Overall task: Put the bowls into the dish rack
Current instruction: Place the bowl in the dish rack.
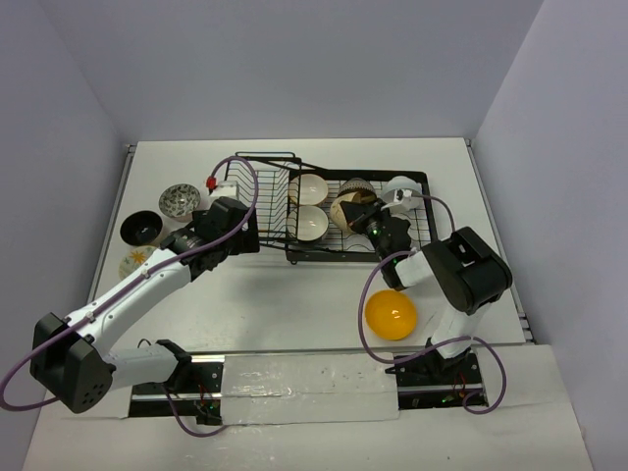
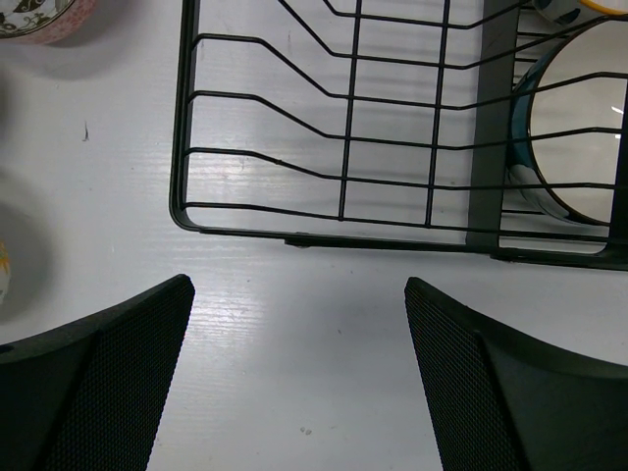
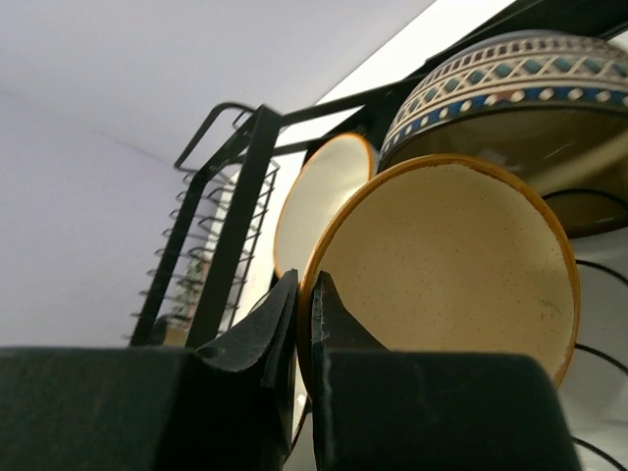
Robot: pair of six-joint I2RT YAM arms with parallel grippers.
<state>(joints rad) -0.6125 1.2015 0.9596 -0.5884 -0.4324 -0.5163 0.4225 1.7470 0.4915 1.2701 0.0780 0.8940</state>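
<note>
The black wire dish rack [image 1: 417, 211] stands at the table's middle back. In its basket section are two white bowls [image 1: 312, 186], a patterned bowl [image 1: 354, 186] and a tan bowl [image 1: 347, 210]. My right gripper [image 1: 367, 220] is shut on the tan bowl's [image 3: 451, 265] orange rim, one finger inside and one outside, and the bowl stands tilted on edge below the patterned bowl [image 3: 510, 98]. My left gripper [image 2: 298, 283] hangs open and empty over bare table just in front of the rack's tray section [image 2: 481, 147]. An orange-yellow bowl [image 1: 391, 315] sits on the table near the right arm.
Left of the rack stand a greyish patterned bowl [image 1: 180, 200], a black bowl [image 1: 142, 228] and a flowered bowl [image 1: 132, 263]. A white bowl [image 1: 401, 185] lies at the rack's back right. Walls close in the table on three sides.
</note>
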